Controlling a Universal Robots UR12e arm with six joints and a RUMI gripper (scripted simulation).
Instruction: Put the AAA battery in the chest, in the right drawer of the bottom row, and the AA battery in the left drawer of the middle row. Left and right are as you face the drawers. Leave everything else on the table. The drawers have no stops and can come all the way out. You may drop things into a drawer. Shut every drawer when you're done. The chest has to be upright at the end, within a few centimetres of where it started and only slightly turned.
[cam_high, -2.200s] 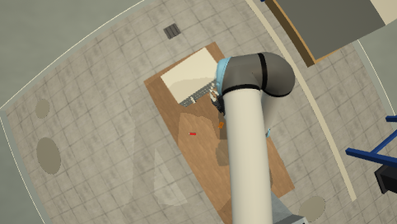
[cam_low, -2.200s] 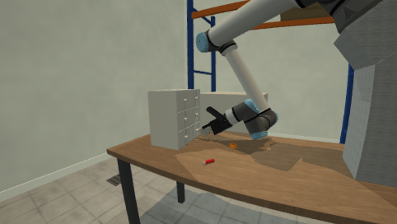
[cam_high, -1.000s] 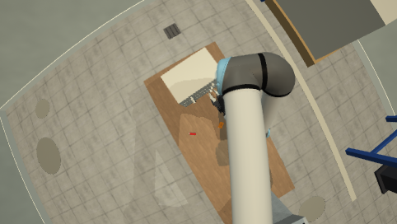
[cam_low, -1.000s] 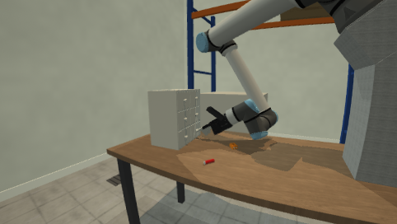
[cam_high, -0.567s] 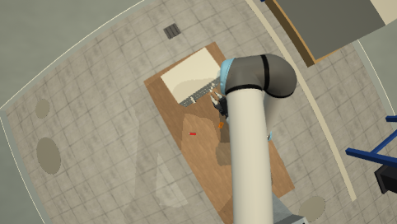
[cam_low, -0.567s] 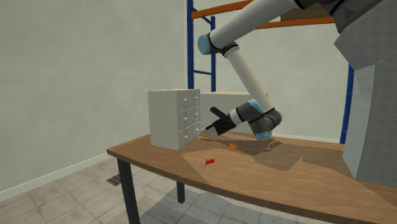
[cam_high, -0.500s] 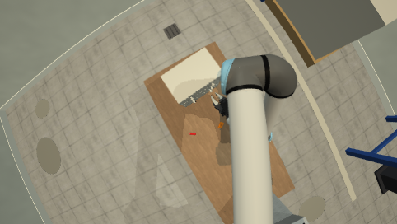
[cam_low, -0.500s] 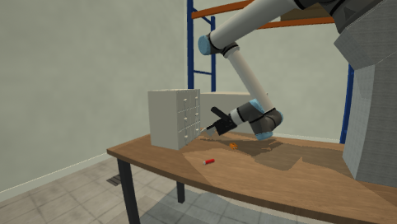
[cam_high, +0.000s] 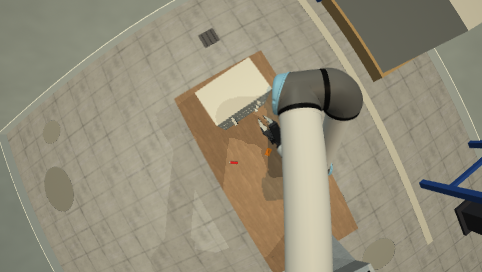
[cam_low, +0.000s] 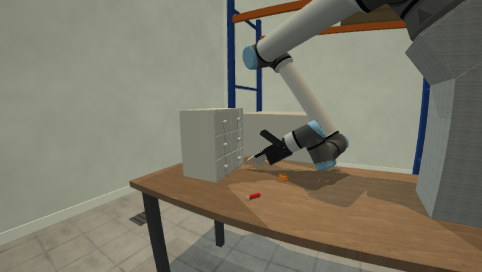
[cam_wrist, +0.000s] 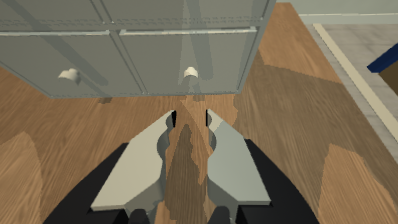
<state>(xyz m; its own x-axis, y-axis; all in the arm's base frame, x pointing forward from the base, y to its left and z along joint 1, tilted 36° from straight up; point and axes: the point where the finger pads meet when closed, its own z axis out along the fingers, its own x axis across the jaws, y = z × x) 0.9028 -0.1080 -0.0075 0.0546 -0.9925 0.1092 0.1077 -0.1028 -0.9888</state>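
The white chest (cam_high: 235, 82) (cam_low: 197, 142) stands upright at the table's far end, and its drawer fronts look flush. In the wrist view the bottom row shows the right drawer (cam_wrist: 160, 60) with its knob (cam_wrist: 190, 73) and the left drawer (cam_wrist: 35, 57) with its knob (cam_wrist: 70, 76). My gripper (cam_high: 263, 119) (cam_low: 251, 159) (cam_wrist: 191, 111) is open by a narrow gap with nothing between the fingertips. It is low in front of the bottom right drawer, clear of its knob. A red battery (cam_high: 234, 162) (cam_low: 254, 196) lies on the table; its size class is unclear. No second battery shows.
A small orange object (cam_high: 268, 151) (cam_low: 283, 177) lies on the table (cam_high: 250, 190) (cam_low: 310, 225), farther from the chest than my fingers. The arm hides part of the table in the top view. The table's side edge runs to the right of the chest in the wrist view.
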